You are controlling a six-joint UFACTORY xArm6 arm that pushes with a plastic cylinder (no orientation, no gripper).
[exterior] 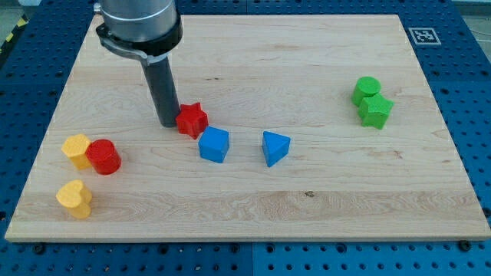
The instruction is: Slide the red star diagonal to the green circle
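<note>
The red star (192,119) lies on the wooden board (307,61) left of centre. My tip (169,123) stands right against the star's left side, touching or nearly so. The green circle (367,90) sits far off at the view's right, with a green star-like block (376,111) touching it just below.
A blue cube-like block (214,145) lies just below-right of the red star; a blue triangle (275,147) is further right. At the view's left are a yellow hexagon-like block (77,150), a red cylinder (103,157) and a yellow heart (74,199).
</note>
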